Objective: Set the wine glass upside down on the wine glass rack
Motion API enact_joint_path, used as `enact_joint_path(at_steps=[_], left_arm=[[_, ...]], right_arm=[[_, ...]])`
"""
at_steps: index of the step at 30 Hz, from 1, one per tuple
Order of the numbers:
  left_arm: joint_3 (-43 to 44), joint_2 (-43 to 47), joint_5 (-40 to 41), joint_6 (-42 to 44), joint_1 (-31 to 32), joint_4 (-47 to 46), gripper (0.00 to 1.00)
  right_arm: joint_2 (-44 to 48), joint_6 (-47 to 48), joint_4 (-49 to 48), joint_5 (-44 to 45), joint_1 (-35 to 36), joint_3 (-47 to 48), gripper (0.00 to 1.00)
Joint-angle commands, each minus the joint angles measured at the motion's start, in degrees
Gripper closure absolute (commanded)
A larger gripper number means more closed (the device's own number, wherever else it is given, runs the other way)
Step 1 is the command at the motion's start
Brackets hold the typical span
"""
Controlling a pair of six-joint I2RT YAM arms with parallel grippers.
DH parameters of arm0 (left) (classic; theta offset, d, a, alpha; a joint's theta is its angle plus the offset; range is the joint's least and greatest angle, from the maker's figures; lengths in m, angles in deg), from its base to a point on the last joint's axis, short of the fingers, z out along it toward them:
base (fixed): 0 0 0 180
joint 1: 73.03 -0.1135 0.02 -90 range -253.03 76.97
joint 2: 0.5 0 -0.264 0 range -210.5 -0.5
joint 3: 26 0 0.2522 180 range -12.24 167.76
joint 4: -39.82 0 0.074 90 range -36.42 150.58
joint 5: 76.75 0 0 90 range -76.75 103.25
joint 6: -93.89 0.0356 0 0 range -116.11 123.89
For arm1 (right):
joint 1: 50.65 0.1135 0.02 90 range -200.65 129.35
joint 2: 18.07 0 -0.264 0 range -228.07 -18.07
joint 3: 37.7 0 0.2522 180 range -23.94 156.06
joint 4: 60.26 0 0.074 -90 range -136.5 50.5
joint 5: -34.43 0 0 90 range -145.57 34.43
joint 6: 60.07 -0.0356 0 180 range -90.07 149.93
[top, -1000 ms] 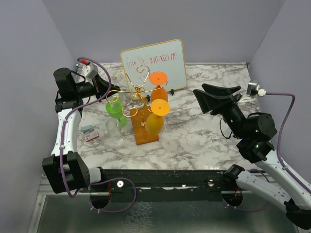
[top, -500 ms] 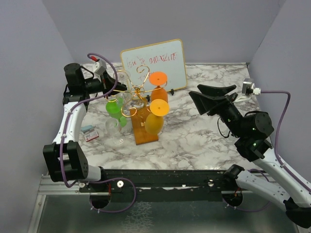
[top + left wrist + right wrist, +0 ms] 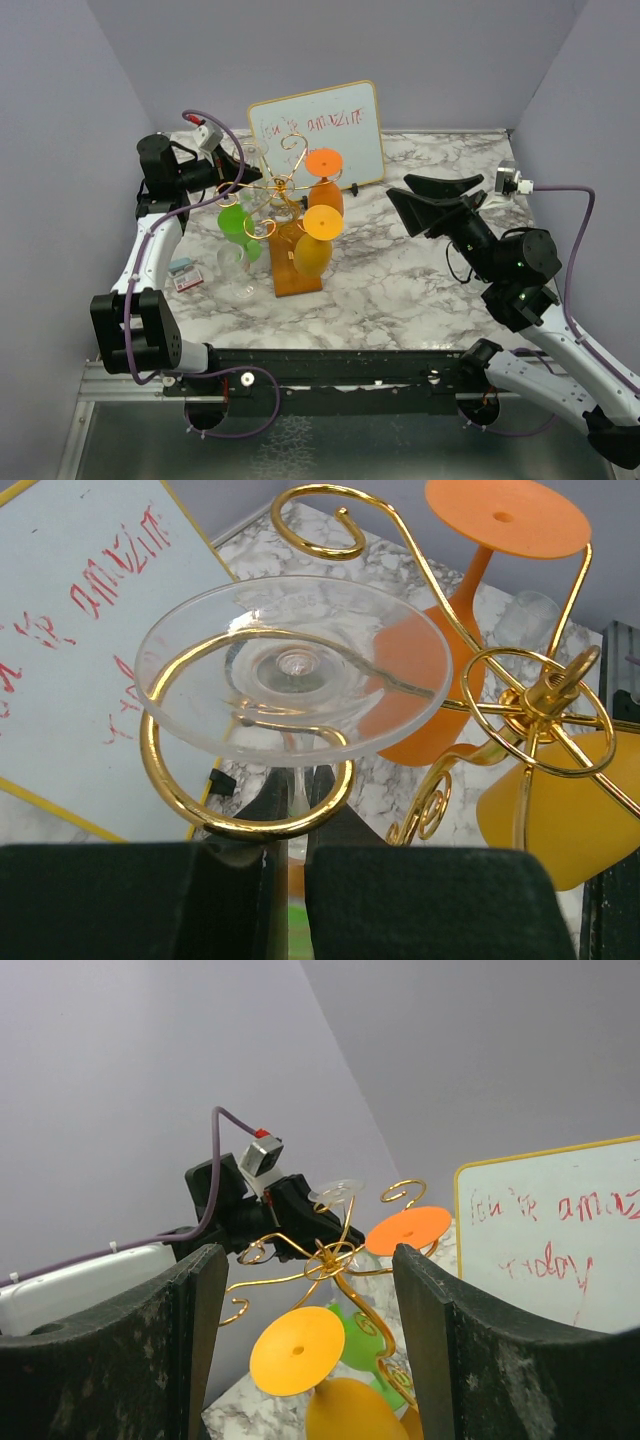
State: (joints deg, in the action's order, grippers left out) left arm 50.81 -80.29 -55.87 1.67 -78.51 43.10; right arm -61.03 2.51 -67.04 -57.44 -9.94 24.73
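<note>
Left wrist | whiteboard (image 3: 70, 650): red scrawl, unreadable | jaws pinch wine glass (image 3: 300, 695) stem

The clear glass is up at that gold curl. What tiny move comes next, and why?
Probably ease the left gripper down a touch: it pinches the wine glass stem inside a loop of the wine glass rack, with the foot seemingly just above.

Gold wire wine glass rack (image 3: 290, 270) on marble table (image 3: 420, 270) — framed whiteboard (image 3: 330, 130) behind, clear stemmed glass (image 3: 235, 268) to its left.
</note>
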Motion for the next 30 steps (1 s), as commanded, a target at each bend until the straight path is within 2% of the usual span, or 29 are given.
enact_joint_path(at_steps=[1, 22, 30], left_arm=[[-0.29, 2.26, 4.29, -1.39, 0.14, -5.89, 1.00], [-2.38, 4.01, 13.02, -5.54, 0.13, -11.53, 1.00], [-0.87, 1.81, 7.93, -6.60, 0.12, -11.76, 1.00]], right_arm=[[0.33, 0.35, -1.17, -0.97, 0.13, 0.53, 0.28], [1.10, 0.59, -0.74, -0.51, 0.07, 0.31, 0.28], [1.12, 0.53, -0.73, -0.52, 0.15, 0.37, 0.28]])
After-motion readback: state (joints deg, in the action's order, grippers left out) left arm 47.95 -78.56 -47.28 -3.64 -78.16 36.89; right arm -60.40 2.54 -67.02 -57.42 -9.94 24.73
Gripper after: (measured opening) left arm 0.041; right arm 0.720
